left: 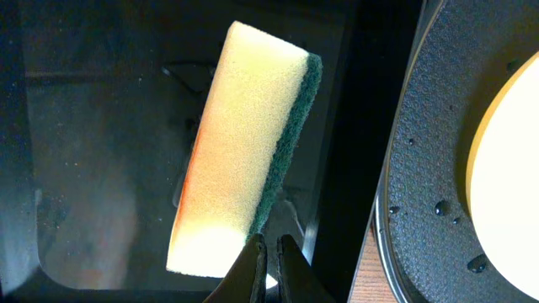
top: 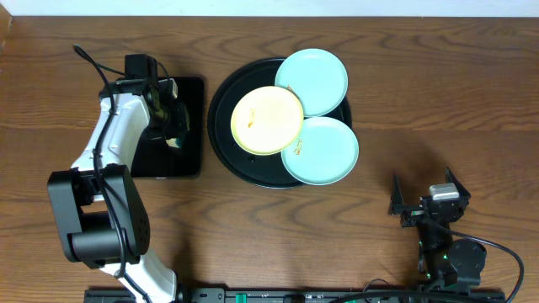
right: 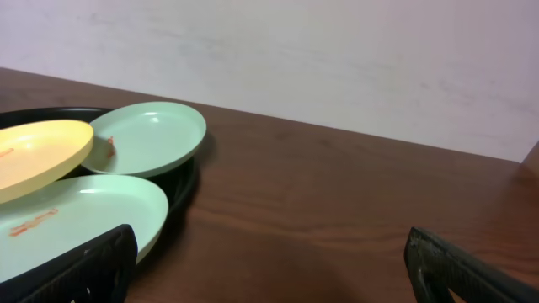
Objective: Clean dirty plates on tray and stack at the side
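Three plates lie on the round black tray: a pale yellow plate with an orange smudge overlaps two mint plates, one at the back and one at the front. My left gripper is over the small rectangular tray, jaws shut and empty, with the tips at the near end of the yellow-green sponge. My right gripper is open and empty, well above the table to the right of the plates. In the right wrist view the yellow plate and both mint plates show smudges.
The rectangular black tray holding the sponge lies left of the round tray. Water drops sit on the round tray's surface, and the yellow plate's edge shows there. Bare wooden table lies to the right of the round tray.
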Motion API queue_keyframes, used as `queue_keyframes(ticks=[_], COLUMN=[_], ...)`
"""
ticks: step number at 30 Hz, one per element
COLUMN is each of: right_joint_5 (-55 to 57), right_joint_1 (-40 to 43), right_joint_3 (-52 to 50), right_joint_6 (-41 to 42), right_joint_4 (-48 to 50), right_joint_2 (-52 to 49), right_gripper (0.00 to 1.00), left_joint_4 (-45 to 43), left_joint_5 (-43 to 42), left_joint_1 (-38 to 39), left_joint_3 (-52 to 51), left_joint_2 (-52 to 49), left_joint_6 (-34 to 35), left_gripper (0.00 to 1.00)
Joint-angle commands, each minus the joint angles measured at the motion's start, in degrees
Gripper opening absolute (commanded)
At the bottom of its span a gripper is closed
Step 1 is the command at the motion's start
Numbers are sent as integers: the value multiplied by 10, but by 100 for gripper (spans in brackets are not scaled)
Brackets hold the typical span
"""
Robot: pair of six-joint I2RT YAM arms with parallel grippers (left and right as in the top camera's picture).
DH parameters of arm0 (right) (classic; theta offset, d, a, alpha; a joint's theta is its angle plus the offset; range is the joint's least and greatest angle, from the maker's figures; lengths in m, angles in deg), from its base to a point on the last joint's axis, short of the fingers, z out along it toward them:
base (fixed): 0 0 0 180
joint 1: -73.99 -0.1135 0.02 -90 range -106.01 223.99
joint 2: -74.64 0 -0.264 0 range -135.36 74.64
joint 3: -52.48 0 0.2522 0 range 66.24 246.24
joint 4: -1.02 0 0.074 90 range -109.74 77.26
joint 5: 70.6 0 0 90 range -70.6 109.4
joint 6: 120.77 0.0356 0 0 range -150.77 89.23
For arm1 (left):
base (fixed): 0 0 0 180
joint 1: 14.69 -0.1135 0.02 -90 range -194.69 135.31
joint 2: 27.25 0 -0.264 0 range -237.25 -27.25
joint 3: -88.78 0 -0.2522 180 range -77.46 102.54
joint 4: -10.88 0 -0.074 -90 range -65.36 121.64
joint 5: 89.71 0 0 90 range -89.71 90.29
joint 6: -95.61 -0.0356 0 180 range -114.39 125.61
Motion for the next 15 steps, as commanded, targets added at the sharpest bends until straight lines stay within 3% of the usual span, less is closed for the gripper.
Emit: queue_keyframes(ticks=[1, 15], right_joint_5=[-1, -1], right_joint_1=[3, 3], right_joint_3=[0, 0], right_joint_6=[-4, -4], right_joint_4=[-2, -2], right_joint_2=[3, 3], right_gripper=[99, 99], left_joint_4=[1, -34], left_joint_5=[-25, -34], left_joint_1=[1, 1], left_joint_3=[-4, -24], left_joint_2=[-8, -9], left_joint_6=[12, 12], left_gripper=[8, 8])
